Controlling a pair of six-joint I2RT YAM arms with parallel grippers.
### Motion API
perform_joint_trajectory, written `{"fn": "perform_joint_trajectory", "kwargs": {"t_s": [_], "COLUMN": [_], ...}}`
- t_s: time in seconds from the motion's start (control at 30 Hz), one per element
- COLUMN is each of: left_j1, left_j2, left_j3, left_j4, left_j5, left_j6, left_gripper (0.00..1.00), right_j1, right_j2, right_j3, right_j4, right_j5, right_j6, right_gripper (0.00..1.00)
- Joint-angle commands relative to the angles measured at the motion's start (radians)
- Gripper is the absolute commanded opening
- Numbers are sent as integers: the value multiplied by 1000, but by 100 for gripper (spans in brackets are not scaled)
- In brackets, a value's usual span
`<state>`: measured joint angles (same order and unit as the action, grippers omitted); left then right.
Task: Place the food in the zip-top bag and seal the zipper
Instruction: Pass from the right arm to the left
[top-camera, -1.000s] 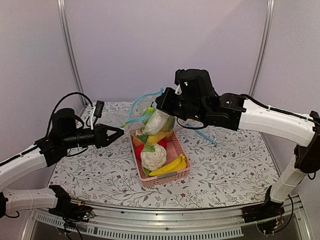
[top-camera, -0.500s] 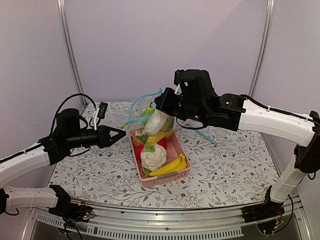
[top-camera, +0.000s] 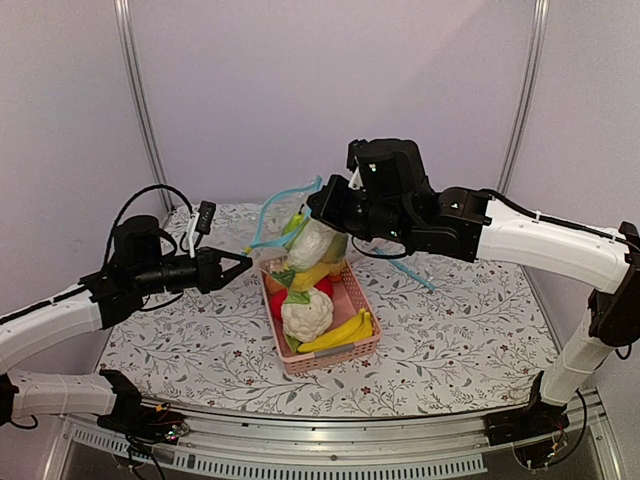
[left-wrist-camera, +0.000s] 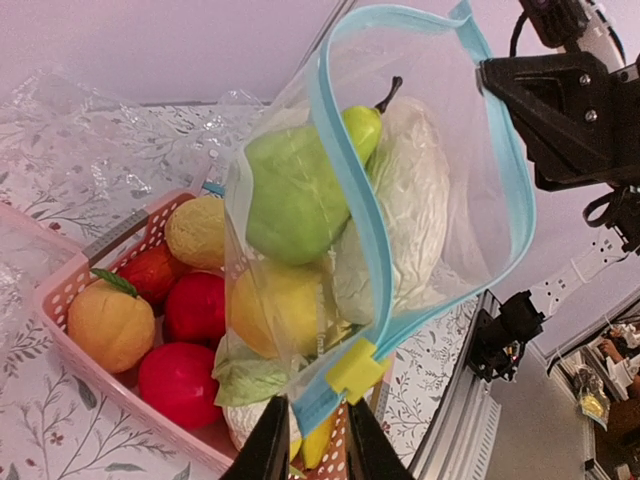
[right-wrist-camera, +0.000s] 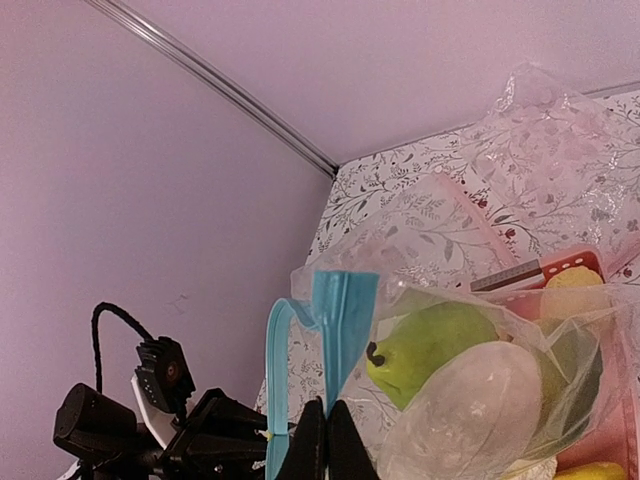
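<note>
Overhead, zip-top bag (top-camera: 300, 222) hangs at frame centre over pink basket (top-camera: 367, 306), food (top-camera: 314, 245) inside; a slipped pinch could drop the load. Left wrist view: left gripper (left-wrist-camera: 318, 452) at the bottom edge, jaws narrowly parted around the zipper (left-wrist-camera: 350, 200) end below the yellow slider (left-wrist-camera: 355, 368), contact unclear. Right wrist view: right gripper (right-wrist-camera: 322, 440) clenched on the zipper, bottom centre.

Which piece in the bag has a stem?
The green fruit: a dark stem sticks from its top; the yellow fruit below and white piece beside it show none.
</note>
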<state>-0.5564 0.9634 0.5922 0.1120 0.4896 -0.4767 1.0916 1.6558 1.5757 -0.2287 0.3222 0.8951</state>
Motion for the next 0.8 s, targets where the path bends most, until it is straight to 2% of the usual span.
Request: {"fn": "perform_joint_trajectory", "kwargs": {"t_s": [0.0, 0.13, 0.33, 0.47, 0.63, 0.77], "left_j1": [-10, -10, -10, -8, -8, -8], "left_j2": [18, 35, 38, 31, 9, -13], "left_j3": [3, 5, -4, -14, -36, -44], "left_j4": [17, 21, 46, 68, 120, 132], "left_j5": [-21, -24, -18, -14, 15, 44], "left_j6": [4, 3, -5, -16, -27, -22], "left_gripper": [21, 24, 22, 15, 0, 0], "right_j1": [-3, -2, -4, -3, -3, -5], "right_j2": [-19, -22, -22, -22, -21, -26], "right_j3": [11, 10, 9, 6, -7, -30], "right_j4": [33, 33, 37, 39, 38, 37], "right_j5": [-14, -15, -15, -11, -4, 11], "right_j6": [4, 5, 5, 7, 9, 17], "right_gripper": [0, 0, 0, 0, 0, 0]}}
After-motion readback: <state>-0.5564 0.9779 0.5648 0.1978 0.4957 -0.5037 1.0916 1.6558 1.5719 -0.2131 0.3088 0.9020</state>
